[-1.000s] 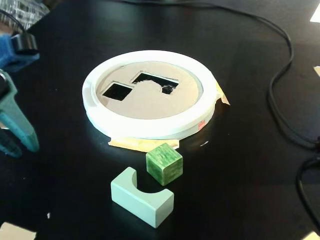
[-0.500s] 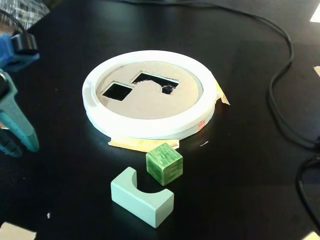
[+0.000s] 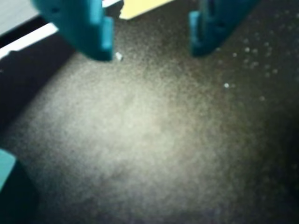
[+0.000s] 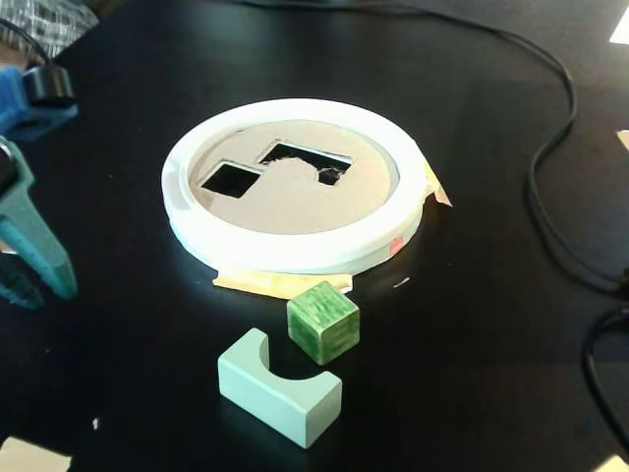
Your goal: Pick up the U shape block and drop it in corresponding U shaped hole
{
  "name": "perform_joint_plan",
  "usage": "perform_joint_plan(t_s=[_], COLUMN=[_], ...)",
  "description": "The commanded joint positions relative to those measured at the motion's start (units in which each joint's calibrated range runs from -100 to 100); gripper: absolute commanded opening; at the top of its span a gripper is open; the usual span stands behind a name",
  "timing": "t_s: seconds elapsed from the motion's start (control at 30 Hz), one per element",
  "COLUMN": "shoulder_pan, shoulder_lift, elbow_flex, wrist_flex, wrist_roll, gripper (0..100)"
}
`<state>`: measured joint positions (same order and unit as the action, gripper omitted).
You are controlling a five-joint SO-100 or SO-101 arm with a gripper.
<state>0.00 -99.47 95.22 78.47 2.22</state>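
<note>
Two teal fingers [image 3: 100,35] enter the wrist view from the top edge, standing well apart with only the dark, speckled table [image 3: 154,135] showing between them, so the gripper [image 3: 152,44] is released and holds nothing. A pale yellow corner of tape [image 3: 138,7] shows at the top edge between the fingers, and a small white fleck lies just below the left fingertip. The view is blurred, and a corner of the U-shaped block shows at the lower left edge.

In the fixed view, the U-shaped block [image 4: 280,386] lies on the black table near the bottom edge, in front of the white ring. It is pale mint green with flat matte faces, a rounded notch cut into one long side. It lies flat, its long axis running from upper left to lower right in the picture, and the notch opens toward the upper right, facing the green cube [image 4: 323,322], which stands just beside it. The white ring [image 4: 295,251] frames a cardboard disc [image 4: 285,197] with a square hole [image 4: 232,178] and a larger cutout [image 4: 307,160] beside it. Yellowish tape shows under the ring's near edge. The teal arm [image 4: 29,236] stands at the left edge, well apart from the block; its fingertips cannot be made out here. A black cable [image 4: 545,147] loops along the right side.
</note>
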Motion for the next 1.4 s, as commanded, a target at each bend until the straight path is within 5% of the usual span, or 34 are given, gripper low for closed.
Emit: perform_joint_plan(t_s=[0.0, 0.17, 0.43, 0.73, 0.83, 1.03, 1.37], shoulder_pan=[0.62, 0.50, 0.62, 0.50, 0.50, 0.87, 2.25], shoulder_lift=[-0.53, -0.53, -0.53, -0.53, -0.53, -0.36, -0.36], elbow_flex=[-3.23, -4.96, -7.97, -14.80, -14.34, -13.71, -13.89], wrist_flex=[-4.26, -7.07, -7.17, -8.27, -15.50, -30.35, -41.49], wrist_roll=[-0.39, -1.27, -12.50, -12.21, -10.70, -7.62, -7.52], gripper=[29, 29, 29, 29, 32, 53, 55])
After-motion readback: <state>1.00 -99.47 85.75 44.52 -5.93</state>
